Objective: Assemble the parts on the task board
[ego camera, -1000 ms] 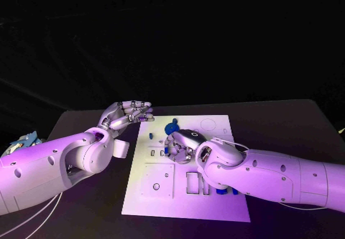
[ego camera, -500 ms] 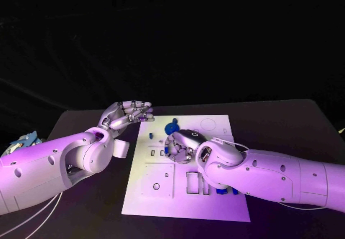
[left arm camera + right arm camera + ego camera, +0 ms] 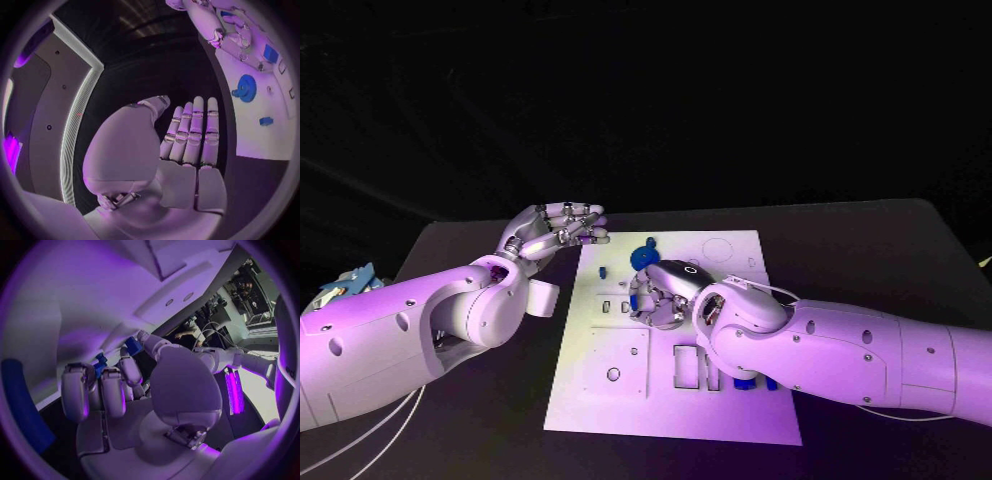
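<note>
Centrally, one task board (image 3: 661,400), right hand (image 3: 661,295) pinching one blue part (image 3: 132,346) (small), left hand (image 3: 557,230) empty, fingers straight

right hand (image 3: 661,292) over task board (image 3: 635,395) (left hand (image 3: 557,230) beside it).

Looking like a robotics lab or test cell: black bench (image 3: 877,250) standing against dark backdrop, white task board (image 3: 661,400) with cut-outs lying on it, cables (image 3: 358,440) trailing off the bench edge, and equipment racks (image 3: 253,295) with wiring crowding the room behind.
</note>
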Tool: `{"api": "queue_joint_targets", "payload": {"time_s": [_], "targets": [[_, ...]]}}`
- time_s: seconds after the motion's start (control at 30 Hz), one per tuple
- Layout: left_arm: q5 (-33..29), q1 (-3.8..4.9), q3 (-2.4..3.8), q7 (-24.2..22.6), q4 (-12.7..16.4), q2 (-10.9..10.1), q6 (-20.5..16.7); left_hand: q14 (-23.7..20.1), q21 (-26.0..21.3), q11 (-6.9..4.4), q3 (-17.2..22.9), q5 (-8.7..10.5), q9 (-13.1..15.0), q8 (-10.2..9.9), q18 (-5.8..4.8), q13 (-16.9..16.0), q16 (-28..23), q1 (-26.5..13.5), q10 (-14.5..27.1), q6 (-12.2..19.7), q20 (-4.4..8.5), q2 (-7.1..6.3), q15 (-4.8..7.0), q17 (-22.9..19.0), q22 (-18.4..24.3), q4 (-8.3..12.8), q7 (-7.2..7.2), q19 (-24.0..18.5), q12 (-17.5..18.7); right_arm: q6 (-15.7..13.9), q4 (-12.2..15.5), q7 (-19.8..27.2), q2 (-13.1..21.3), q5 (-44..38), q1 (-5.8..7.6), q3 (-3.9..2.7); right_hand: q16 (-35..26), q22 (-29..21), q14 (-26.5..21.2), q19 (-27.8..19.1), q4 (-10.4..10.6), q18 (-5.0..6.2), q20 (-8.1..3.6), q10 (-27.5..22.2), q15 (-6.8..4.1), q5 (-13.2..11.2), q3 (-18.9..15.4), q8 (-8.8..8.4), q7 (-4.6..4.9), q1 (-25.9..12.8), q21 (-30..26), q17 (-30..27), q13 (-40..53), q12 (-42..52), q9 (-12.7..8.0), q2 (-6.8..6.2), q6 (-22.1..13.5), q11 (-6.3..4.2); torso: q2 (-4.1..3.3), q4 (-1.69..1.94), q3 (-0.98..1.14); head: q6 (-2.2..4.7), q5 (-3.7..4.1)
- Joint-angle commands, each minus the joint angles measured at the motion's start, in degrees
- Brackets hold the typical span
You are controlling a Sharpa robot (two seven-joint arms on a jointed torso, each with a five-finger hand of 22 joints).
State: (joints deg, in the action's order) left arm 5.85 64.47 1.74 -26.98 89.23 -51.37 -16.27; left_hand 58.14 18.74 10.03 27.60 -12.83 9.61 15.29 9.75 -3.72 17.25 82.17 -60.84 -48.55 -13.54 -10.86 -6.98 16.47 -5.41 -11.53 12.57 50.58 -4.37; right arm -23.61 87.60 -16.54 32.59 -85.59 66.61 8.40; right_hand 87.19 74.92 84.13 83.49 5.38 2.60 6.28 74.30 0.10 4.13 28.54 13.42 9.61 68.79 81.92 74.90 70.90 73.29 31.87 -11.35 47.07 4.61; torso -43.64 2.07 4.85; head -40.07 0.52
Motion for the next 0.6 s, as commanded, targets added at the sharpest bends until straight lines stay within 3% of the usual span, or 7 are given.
{"api": "queue_joint_targets", "payload": {"time_s": [0.03, 0.23, 0.4, 0.53, 0.6], "targets": [[-0.1, 0.05, 0.03, -0.2, 0.0, 0.1, 1.2, -0.1, -0.2, 0.08, 0.2, 0.38, 0.0, -0.3, 0.75, -0.1, -0.1, -0.6, -0.2, 0.2, -0.26, 0.06, -0.24, 0.1, 0.0, 0.1, 1.01, 0.3, 0.4, 0.7, -0.2, 0.6, 0.0, 0.4, -0.17, 0.11, -0.1, 6.5, 4.0, -0.2, 0.0, 0.12, 0.23, -0.5, 0.38, -0.4, -0.6, -0.45, -0.02, 0.1, -0.4, 6.8, -0.1, -0.3, -0.1, -0.64, -0.5, 0.14, -0.02, 0.0, 0.01, 0.03, 0.02], [-0.1, 0.05, 0.03, -0.1, 0.0, 0.1, 1.2, -0.1, -0.1, 0.08, 0.2, 0.38, 0.0, -0.3, 0.79, -0.1, -0.2, -0.6, -0.2, 0.2, -0.23, 0.06, -0.23, 0.1, 0.0, 0.1, 1.01, 0.4, 0.4, -0.3, -0.1, 0.9, 0.1, 0.5, -0.17, 0.11, -0.2, 6.4, 4.0, -0.3, 0.2, 0.17, 0.26, -0.7, 0.43, -0.5, -1.0, -0.67, 0.04, 0.0, -0.6, 6.7, -0.2, -0.4, -0.2, -0.81, -0.8, 0.2, 0.0, 0.04, 0.01, 0.08, 0.06], [0.1, 0.05, 0.03, 0.4, -0.2, 0.2, 1.3, -0.1, -0.1, 0.08, 0.2, 0.38, 0.0, -0.3, 0.8, -0.1, -0.2, -0.6, -0.2, 0.2, -0.22, 0.06, -0.23, 0.1, 0.0, 0.2, 1.01, 0.5, 0.4, -3.4, 1.1, 2.2, 0.9, 0.6, -0.21, 0.11, -0.2, 6.3, 3.9, -0.3, 0.3, 0.2, 0.29, -0.7, 0.45, -0.5, -1.2, -0.81, 0.07, 0.0, -0.7, 6.6, -0.2, -0.4, -0.3, -0.87, -0.9, 0.23, 0.07, 0.08, -0.02, 0.13, 0.01], [2.0, 0.05, 0.02, 2.3, -0.6, 0.2, 1.1, 0.8, 1.6, 0.02, -0.5, 0.48, 0.1, -0.4, 0.86, -0.1, 0.1, -2.0, -0.2, 0.3, 0.41, -0.39, 0.0, 0.7, -0.6, -0.1, 0.97, 3.0, 0.5, -6.1, 2.7, 6.5, 2.4, 1.4, -0.15, -0.06, -0.2, 6.4, 3.9, -0.2, 0.3, 0.16, 0.41, -0.5, 0.61, 0.6, -1.8, -1.68, 0.34, 0.9, -0.6, 6.7, 0.0, -0.1, -0.6, -0.77, -1.8, 0.43, 0.2, -0.02, -0.08, 0.24, -0.08], [3.9, 0.05, 0.02, 4.6, -0.9, 0.2, 1.2, 4.8, 3.7, -0.78, -1.9, 0.44, 0.3, -0.1, 0.86, -0.5, 3.0, -4.1, -2.2, -0.4, 1.53, -0.74, 1.12, 2.4, -1.5, -1.0, 0.45, 5.9, -0.3, -7.4, 3.6, 10.5, 3.6, 3.3, 0.22, -0.26, -0.2, 6.4, 3.9, -0.3, 0.0, 0.18, 0.46, -0.6, 0.63, 1.4, -1.8, -1.65, 0.32, 1.8, -0.7, 6.7, 0.0, -0.1, -0.6, -0.58, -1.4, 0.43, 0.29, -0.18, -0.09, 0.45, -0.26]]}}
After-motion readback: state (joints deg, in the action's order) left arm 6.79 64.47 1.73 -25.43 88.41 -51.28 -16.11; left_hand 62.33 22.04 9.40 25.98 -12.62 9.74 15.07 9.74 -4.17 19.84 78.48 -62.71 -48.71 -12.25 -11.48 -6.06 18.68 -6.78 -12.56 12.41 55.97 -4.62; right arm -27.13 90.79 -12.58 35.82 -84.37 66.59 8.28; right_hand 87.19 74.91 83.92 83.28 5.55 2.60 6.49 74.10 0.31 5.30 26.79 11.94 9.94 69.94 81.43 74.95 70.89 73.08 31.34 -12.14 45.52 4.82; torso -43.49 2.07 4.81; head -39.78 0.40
